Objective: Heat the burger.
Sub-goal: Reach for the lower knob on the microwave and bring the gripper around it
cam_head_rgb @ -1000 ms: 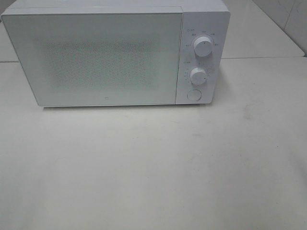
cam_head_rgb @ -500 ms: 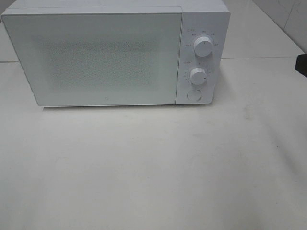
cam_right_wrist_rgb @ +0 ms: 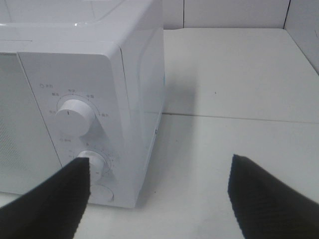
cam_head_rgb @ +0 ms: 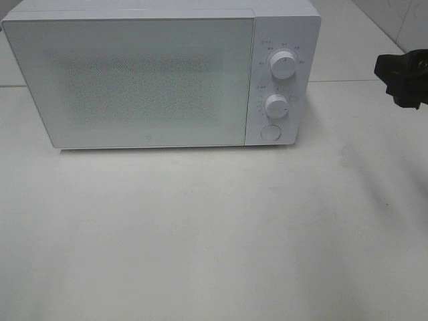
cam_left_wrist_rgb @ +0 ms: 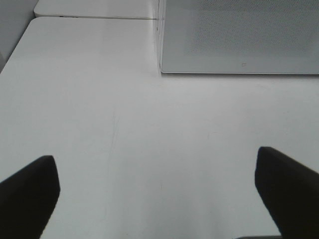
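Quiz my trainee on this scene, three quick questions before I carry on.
1. True or false: the microwave door is shut.
2. How many knobs does its panel carry? A one, B two, C four.
3. Are the right gripper's jaws open or shut?
Key: 1 true; 2 B; 3 open.

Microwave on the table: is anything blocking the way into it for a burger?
Yes: its door is shut flat across the front. No burger shows in any view. The right gripper, open and empty, hangs off the microwave's right side, nothing visible between it and the knobs.
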`<state>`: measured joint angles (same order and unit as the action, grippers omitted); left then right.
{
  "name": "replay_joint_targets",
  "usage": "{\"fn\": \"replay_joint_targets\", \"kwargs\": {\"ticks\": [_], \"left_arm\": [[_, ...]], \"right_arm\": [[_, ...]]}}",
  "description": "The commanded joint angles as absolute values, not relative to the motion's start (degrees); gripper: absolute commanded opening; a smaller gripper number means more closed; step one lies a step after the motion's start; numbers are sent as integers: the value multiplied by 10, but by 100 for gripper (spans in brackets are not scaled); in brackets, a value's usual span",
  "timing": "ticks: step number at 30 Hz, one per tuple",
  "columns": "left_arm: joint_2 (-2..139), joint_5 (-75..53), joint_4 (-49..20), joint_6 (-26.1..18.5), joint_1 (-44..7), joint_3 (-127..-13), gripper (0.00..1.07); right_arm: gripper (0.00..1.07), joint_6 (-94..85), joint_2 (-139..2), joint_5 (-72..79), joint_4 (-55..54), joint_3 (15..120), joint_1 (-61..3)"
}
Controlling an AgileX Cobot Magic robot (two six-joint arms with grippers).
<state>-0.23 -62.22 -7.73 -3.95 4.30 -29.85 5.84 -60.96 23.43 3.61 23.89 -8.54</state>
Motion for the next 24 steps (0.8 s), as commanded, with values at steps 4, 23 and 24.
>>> {"fn": "replay_joint_targets", "kwargs": {"ticks": [4, 23, 24], "left_arm": [[-17, -615, -76, -41, 42, -297, 100], [-17, -615, -76, -41, 42, -297, 100], [-17, -615, -76, -41, 42, -297, 100]], "right_arm": [[75, 52, -663, 368, 28, 221, -83], [75, -166, -789, 671, -309, 170, -282], [75, -166, -789, 671, -309, 170, -282]]}}
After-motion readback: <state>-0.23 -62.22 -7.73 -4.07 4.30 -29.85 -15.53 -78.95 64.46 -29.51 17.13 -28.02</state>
